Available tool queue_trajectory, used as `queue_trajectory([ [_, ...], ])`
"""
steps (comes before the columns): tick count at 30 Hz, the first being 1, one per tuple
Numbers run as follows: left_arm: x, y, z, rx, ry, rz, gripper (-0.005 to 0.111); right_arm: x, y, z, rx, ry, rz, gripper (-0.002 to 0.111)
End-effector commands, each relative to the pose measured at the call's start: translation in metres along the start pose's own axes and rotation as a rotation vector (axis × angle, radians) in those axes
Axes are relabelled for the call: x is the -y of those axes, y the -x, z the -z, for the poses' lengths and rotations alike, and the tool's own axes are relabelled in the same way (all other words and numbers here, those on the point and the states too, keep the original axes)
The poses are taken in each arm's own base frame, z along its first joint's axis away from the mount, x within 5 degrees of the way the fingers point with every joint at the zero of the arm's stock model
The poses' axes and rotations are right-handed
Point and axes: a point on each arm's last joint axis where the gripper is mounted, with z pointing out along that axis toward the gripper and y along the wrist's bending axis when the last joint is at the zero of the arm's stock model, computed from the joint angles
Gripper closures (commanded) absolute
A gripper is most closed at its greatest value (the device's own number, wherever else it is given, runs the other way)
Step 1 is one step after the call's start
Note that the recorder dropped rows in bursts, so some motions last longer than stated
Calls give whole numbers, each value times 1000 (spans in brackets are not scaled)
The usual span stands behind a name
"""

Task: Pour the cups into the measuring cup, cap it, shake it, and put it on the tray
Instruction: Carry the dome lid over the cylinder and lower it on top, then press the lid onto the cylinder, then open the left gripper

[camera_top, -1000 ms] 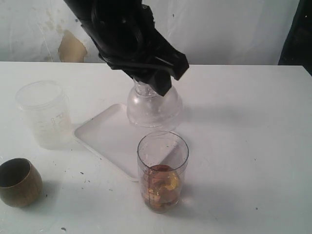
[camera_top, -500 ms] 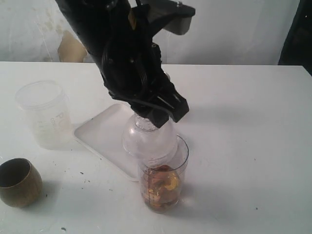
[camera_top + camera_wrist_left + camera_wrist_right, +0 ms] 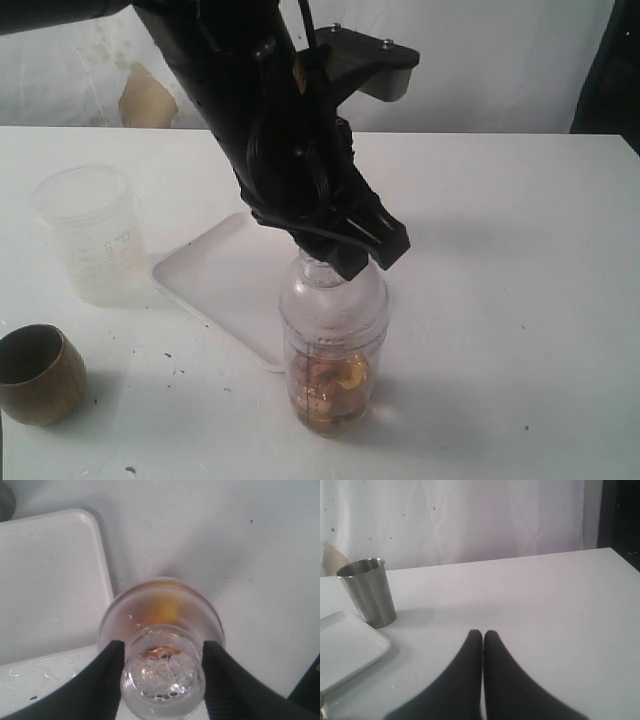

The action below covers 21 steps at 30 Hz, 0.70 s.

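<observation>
The left pincer [image 3: 162, 662] is gripping the neck of the clear domed cap [image 3: 333, 300], with its jaws part open and one finger on each side. The cap is sitting over the mouth of the measuring cup [image 3: 333, 385], which is standing just beside the tray [image 3: 225, 280] edge. Bare tabletop [image 3: 500, 300] is lying open on the cup's right. The right pincer [image 3: 483, 635] is resting closed and empty.

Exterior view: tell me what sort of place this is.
Probably a robot test bench: a white table, a white sheet backdrop, a black robot arm at a measuring cup beside a tray.
</observation>
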Motion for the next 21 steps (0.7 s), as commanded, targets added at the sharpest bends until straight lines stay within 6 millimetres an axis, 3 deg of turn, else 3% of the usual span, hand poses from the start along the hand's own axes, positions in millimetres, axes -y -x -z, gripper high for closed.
queue_trajectory([
  [1, 2, 4, 1, 52, -7, -4, 107, 0, -1, 0, 5, 2, 5, 108],
  [17, 2, 1, -2, 12, -17, -6, 107, 0, -1, 0, 5, 2, 5, 108],
  [21, 2, -3, -15, -32, -33, 6, 107, 0, -1, 0, 5, 2, 5, 108],
])
